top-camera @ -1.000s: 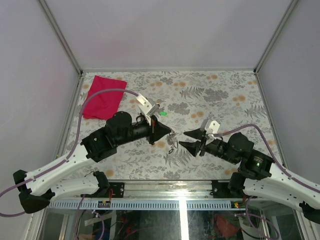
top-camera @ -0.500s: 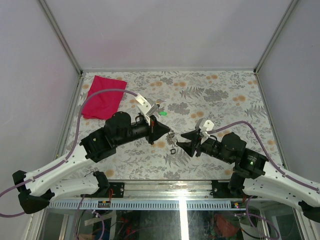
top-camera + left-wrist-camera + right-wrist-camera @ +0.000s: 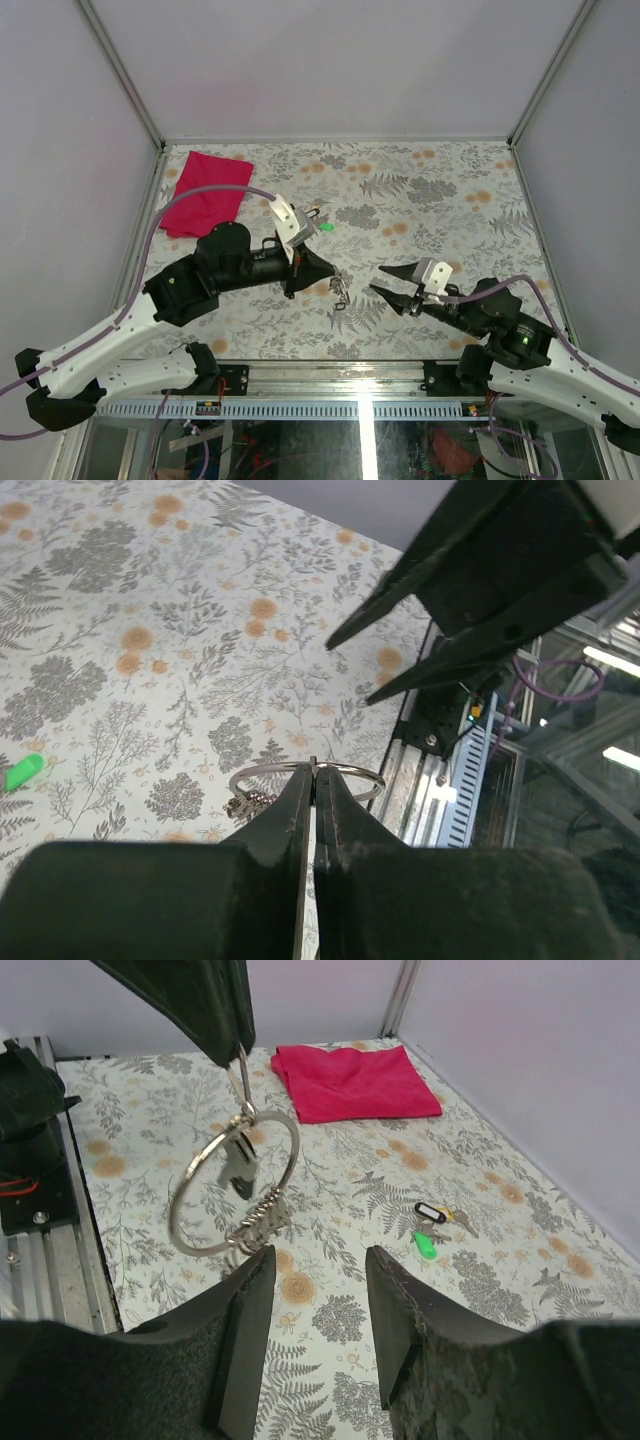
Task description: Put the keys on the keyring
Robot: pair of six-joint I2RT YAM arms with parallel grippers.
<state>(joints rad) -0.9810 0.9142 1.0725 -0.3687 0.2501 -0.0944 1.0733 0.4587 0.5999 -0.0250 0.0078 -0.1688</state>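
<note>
Left claw (image 3: 314, 776) tight on keyring (image 3: 352, 770)

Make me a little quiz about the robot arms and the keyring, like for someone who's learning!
1. True or false: the left gripper is shut on the keyring.
2. What lies in the far left corner of the table? A) red cloth B) blue cup C) sponge
3. Fill in: the jaws of the right gripper stand ____.
Key: 1 true; 2 A; 3 open.
</note>
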